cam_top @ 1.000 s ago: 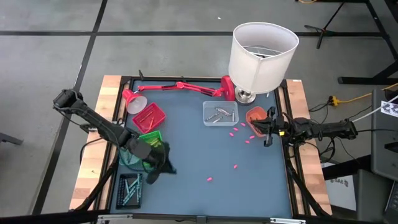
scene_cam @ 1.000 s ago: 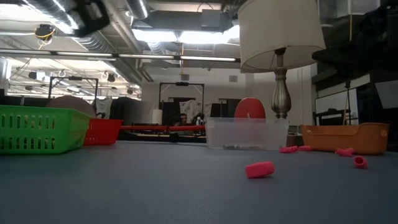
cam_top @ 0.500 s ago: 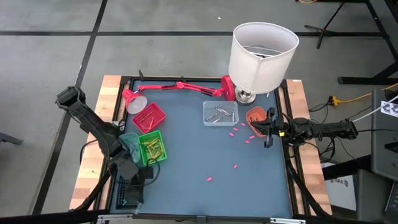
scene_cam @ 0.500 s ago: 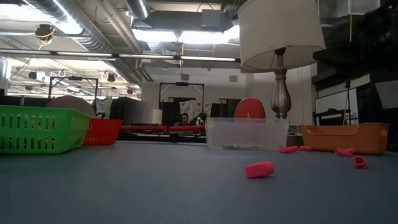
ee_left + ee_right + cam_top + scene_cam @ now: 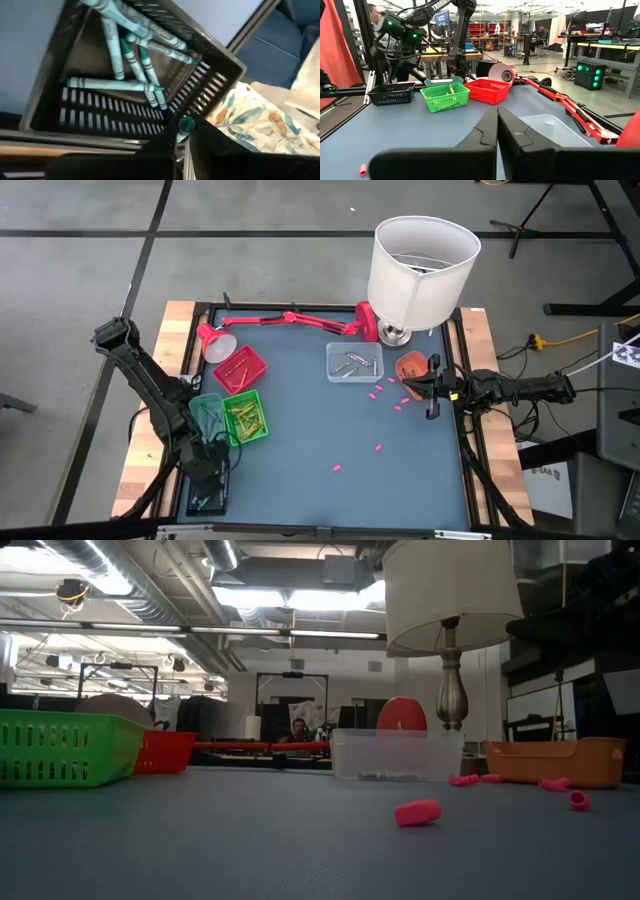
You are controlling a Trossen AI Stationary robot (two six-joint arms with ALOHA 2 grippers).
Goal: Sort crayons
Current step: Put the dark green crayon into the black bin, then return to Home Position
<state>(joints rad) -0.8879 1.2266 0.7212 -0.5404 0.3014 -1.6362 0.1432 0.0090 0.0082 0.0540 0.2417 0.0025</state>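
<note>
While the blue worktop [image 5: 330,430] is carrying everything you are working with, the white lamp [image 5: 422,272] is standing at its far edge, with the red desk lamp [image 5: 290,320] lying along that edge. Your left arm is reaching down over the near left corner, and its left pincer [image 5: 182,137] is hanging over the black tray [image 5: 207,485] there, pinching one teal crayon [image 5: 185,125] whose tip is showing between the fingers. Your right arm is waiting at the right edge, its right pincer [image 5: 432,392] pressed together just beside the orange tray [image 5: 410,366]. The clear tray [image 5: 354,363] is sitting near the lamp base; the red tray [image 5: 240,368], green tray [image 5: 245,418] and teal tray [image 5: 207,412] are sitting in a cluster on the left. More teal crayons [image 5: 132,55] are lying in the black tray, and yellow crayons [image 5: 243,416] are lying in the green one. Small pink bits [image 5: 385,395] are lying scattered on the worktop.
</note>
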